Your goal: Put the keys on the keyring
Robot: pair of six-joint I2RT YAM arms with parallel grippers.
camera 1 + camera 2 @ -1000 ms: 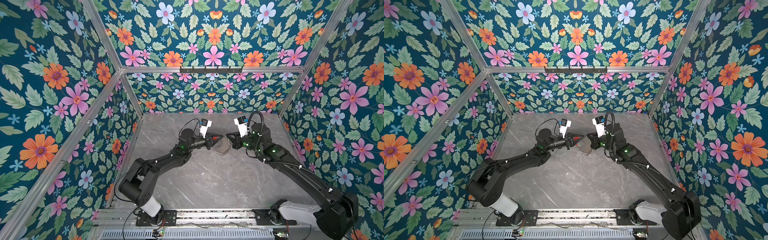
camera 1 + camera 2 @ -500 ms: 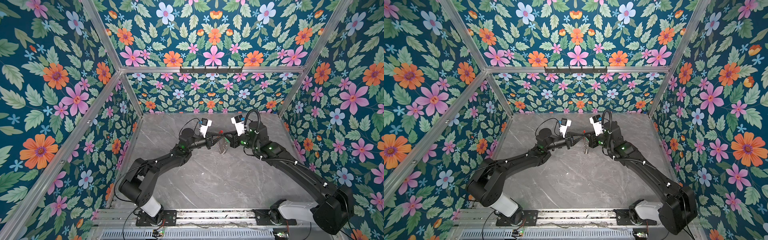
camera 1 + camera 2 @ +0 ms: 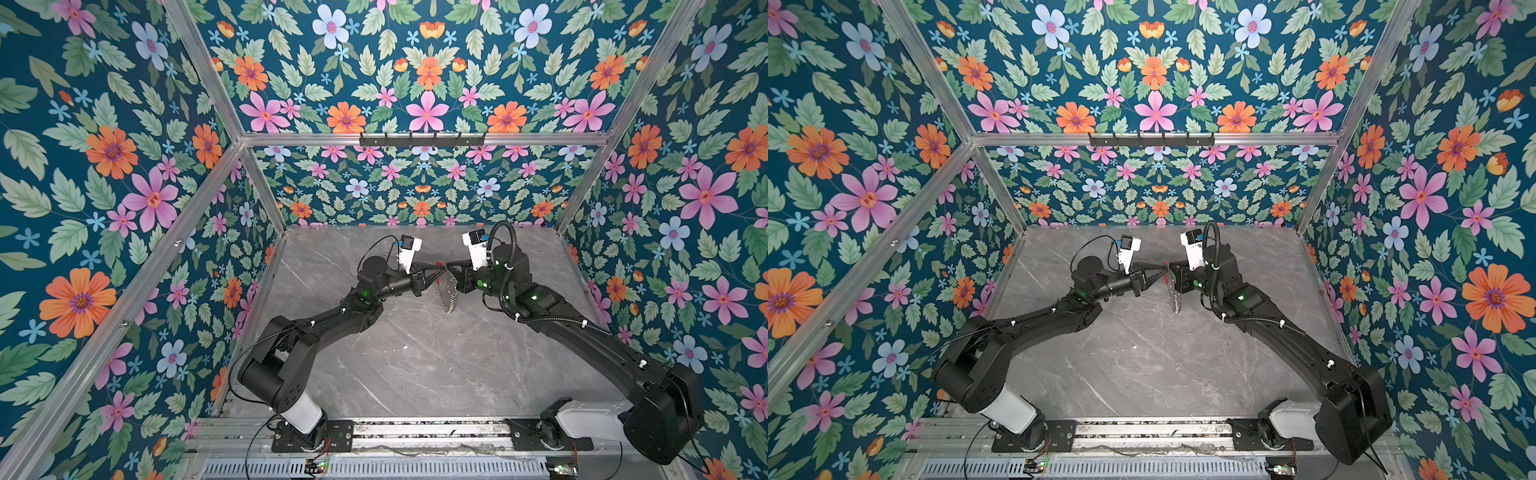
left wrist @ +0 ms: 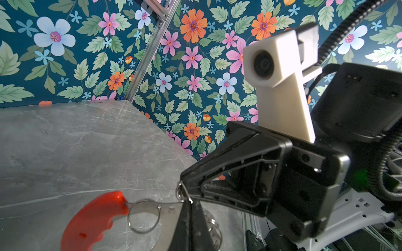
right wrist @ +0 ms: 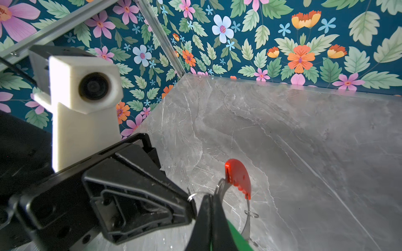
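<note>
Above the grey table (image 3: 415,365), toward twelve o'clock of its middle, the left gripper (image 3: 440,271) reaches in from nine o'clock and the right gripper (image 3: 452,268) from three o'clock, their tips just beside each other. In both top views the keyring (image 3: 449,296) hangs edge-on toward six o'clock from those tips, its rim clamped in the left gripper's closed fingers. The key (image 5: 236,238) sits in the right gripper's closed fingers, its green head showing beside them in the right wrist view.
</note>
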